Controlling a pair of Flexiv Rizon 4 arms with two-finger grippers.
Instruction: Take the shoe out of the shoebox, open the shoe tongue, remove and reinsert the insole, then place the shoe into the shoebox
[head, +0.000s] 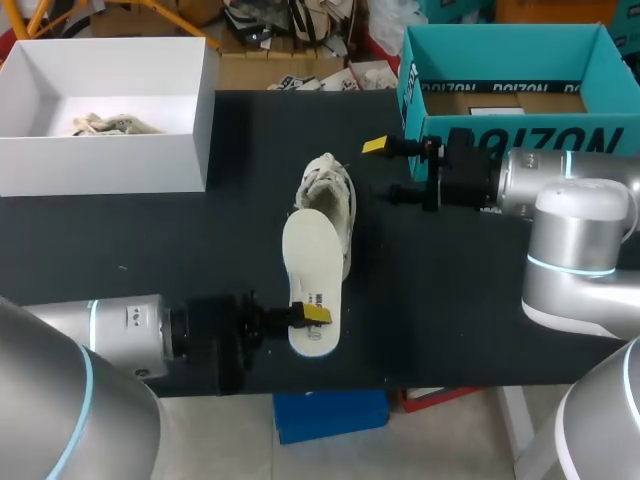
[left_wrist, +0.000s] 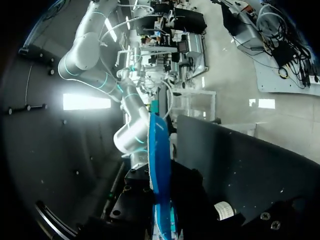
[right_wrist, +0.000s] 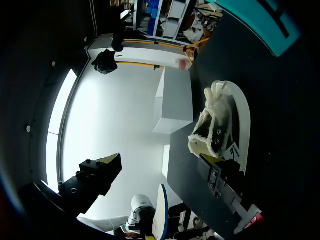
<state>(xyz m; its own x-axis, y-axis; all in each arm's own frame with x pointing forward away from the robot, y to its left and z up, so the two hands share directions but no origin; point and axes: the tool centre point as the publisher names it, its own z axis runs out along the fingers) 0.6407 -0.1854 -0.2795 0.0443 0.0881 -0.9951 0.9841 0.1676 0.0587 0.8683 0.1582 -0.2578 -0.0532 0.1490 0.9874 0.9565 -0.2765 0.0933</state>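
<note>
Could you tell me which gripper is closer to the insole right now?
Left. The left gripper is shut on the insole's near end. The right gripper hangs open beside the shoe, clear of the insole.

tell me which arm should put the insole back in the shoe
Left. The left gripper is shut on the insole, which hangs partly over the shoe. The right gripper is open and empty beside the shoe, probably better placed to steady it.
</note>
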